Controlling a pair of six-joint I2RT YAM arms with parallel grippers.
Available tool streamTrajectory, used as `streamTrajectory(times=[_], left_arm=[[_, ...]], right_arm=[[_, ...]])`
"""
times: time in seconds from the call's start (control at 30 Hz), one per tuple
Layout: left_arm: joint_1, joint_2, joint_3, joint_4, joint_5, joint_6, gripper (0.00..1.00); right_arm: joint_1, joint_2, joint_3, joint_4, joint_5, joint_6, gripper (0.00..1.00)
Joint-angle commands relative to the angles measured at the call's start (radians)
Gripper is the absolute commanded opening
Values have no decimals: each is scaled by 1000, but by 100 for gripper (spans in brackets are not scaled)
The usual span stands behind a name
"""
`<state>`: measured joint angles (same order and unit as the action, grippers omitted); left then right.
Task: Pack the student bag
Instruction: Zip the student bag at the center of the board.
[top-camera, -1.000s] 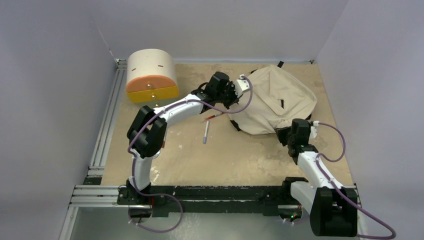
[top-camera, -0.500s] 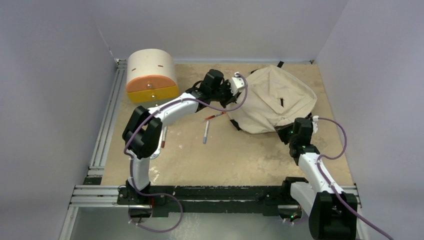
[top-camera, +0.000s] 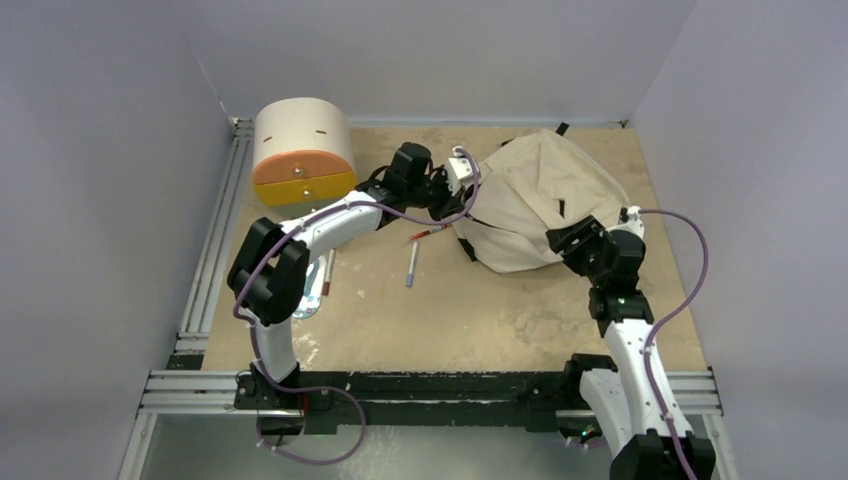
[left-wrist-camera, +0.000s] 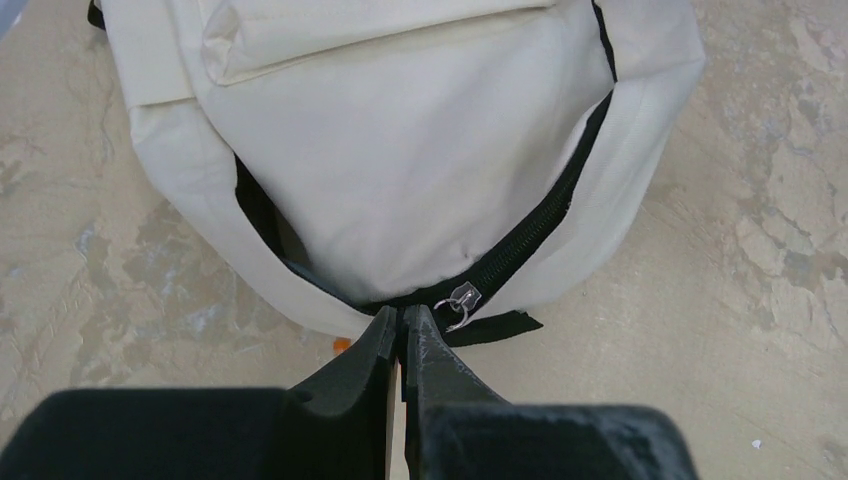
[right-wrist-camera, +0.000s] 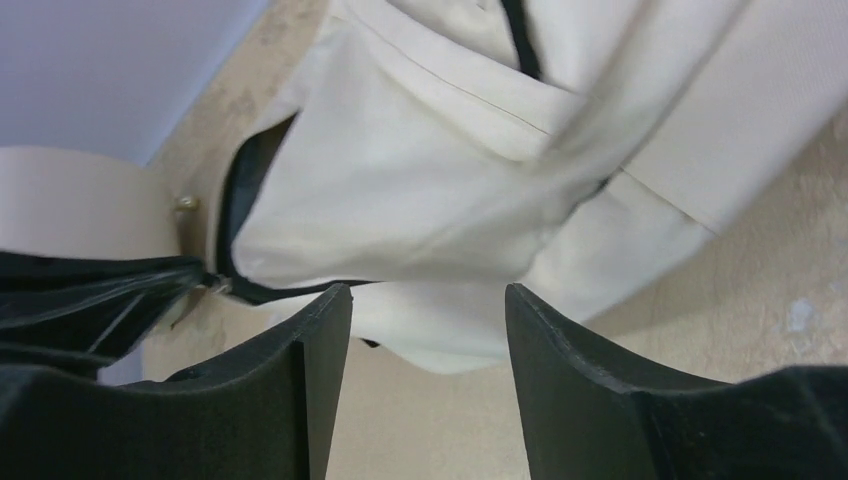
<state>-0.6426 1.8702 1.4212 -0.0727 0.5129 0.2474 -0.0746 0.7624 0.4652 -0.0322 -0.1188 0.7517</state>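
The student bag (top-camera: 540, 195), beige with black zippers, lies at the back right of the table. My left gripper (top-camera: 457, 203) is at its left end, shut on the black zipper edge. In the left wrist view the left gripper (left-wrist-camera: 402, 314) pinches that edge of the bag (left-wrist-camera: 400, 170) just left of the metal zipper pull (left-wrist-camera: 457, 303); the zipper gapes open on the left. My right gripper (top-camera: 562, 238) hovers open over the bag's near right edge. In the right wrist view the right gripper (right-wrist-camera: 428, 296) holds nothing, and the bag (right-wrist-camera: 420, 190) lies beyond its tips.
A cream drawer box (top-camera: 302, 150) with orange and yellow fronts stands at the back left. A red pen (top-camera: 428, 234) and a grey pen (top-camera: 411, 266) lie left of the bag. Another pen (top-camera: 327, 272) lies by the left arm's elbow. Walls enclose the table.
My right gripper has opened, let go of the bag and risen. My left gripper, still shut, has pulled the bag's left end further left.
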Motion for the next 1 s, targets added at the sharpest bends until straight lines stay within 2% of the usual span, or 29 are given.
streamTrajectory(times=[0.0,0.2,0.3,0.4,0.5,0.6,0.8,0.97], left_arm=[[5,-70,-10,58,-78,-47,0],[11,-102,-37,118,-203,-78,0],[14,-103,-27,128,-219,-79,0],[15,-91,10,118,-185,-70,0],[14,-78,32,109,-172,-66,0],[16,-56,52,94,-190,-77,0],[17,-14,106,34,-197,-107,0],[18,-4,125,19,-189,-107,0]], right_arm=[[-5,-64,60,55,-92,-94,62],[-4,-65,77,160,-200,-165,67],[-2,0,75,244,-281,-169,70],[34,103,95,281,-359,-190,81],[185,177,132,288,-264,-250,88],[280,218,146,355,-213,-282,90],[336,348,210,433,-130,-436,80],[439,438,264,475,-38,-539,83]])
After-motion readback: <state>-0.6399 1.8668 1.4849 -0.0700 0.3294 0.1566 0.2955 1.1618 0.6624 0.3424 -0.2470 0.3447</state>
